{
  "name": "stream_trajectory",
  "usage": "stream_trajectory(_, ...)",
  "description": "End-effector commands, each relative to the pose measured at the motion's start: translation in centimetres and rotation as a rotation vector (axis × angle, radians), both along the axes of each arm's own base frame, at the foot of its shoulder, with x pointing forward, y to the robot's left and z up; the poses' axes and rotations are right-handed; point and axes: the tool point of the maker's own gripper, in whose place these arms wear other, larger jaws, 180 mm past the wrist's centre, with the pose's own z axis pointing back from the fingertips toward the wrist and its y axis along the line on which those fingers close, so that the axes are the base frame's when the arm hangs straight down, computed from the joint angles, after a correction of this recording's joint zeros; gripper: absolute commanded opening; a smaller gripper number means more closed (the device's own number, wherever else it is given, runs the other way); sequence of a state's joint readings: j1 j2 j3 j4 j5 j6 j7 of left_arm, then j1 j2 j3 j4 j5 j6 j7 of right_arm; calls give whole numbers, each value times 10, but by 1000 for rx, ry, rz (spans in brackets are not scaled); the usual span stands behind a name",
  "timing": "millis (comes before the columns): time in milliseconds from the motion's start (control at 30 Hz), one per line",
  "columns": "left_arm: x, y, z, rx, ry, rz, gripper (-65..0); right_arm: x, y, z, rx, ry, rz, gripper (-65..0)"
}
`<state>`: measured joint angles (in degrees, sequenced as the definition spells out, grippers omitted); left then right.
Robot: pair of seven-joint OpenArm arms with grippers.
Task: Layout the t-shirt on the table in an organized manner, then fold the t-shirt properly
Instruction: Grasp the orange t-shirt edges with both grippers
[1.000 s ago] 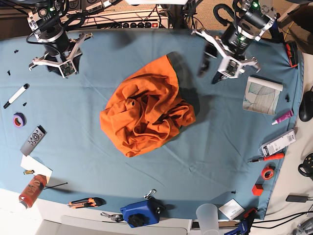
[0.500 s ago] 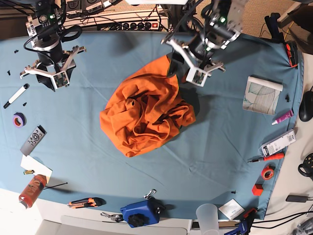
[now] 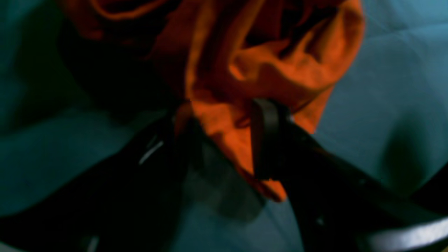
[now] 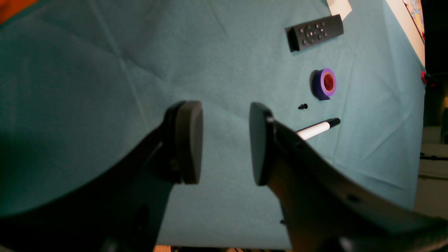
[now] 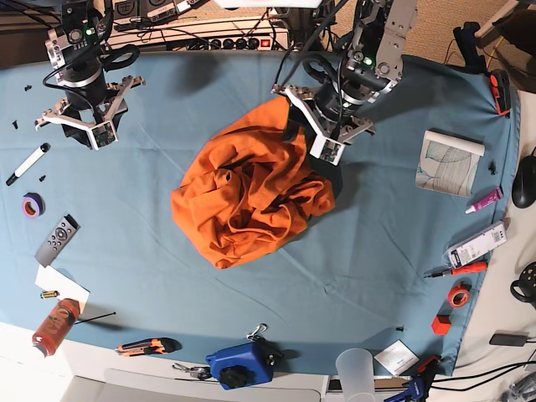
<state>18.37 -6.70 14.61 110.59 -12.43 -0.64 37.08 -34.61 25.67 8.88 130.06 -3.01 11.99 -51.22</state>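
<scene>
The t-shirt [image 5: 251, 188] lies crumpled near the middle of the table [image 5: 167, 268], its long axis running diagonally from the near-left bulk to a flatter flap at the far right. It is plain bright orange, bunched in deep folds with no sleeve clearly laid out. The left gripper [image 5: 316, 126] sits at that far-right flap; in the left wrist view its fingers [image 3: 264, 140] stand apart with an orange fold between them, not clamped. The right gripper [image 4: 224, 140], well left of the shirt, is partly open and empty above bare cloth.
</scene>
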Motion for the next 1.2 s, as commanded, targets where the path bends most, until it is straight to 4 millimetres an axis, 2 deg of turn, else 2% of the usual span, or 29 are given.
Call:
stream_trajectory(0, 5, 1, 6, 10, -27, 9, -366, 4, -1, 9, -15, -30, 10, -423)
stream_trajectory(167, 8, 13, 2, 81, -35, 44, -366, 3, -2, 8, -17, -25, 5, -423)
stream_trajectory(333, 3, -2, 5, -1, -14, 3, -366, 3, -2, 8, -17, -25, 5, -423)
stream_trajectory(567, 4, -1, -8, -1, -5, 12, -366, 3, -2, 8, -16, -25, 6, -423)
stream_trajectory(667, 7, -8, -3, -49, -3, 18, -368, 3, -1, 8, -16, -26, 7, -423)
stream_trajectory(733, 14, -17, 7, -97, -23, 31, -413, 4, -1, 8, -15, -27, 10, -423)
stream_trajectory(800, 22, -25, 18, -140, -51, 45, -488, 4, 0, 8, -16, -23, 20, -423)
stream_trajectory(867, 27, -32, 25, -161, -62, 51, -526, 3, 1, 7, -11, -19, 22, -423)
stream_trajectory(967, 26, -33, 22, -144, -36, 37, -527, 3, 2, 6, -3, -16, 22, -423)
stream_trajectory(1167, 22, -22, 8, -31, -15, 24, -526, 3, 3, 7, -2, -20, 25, -423)
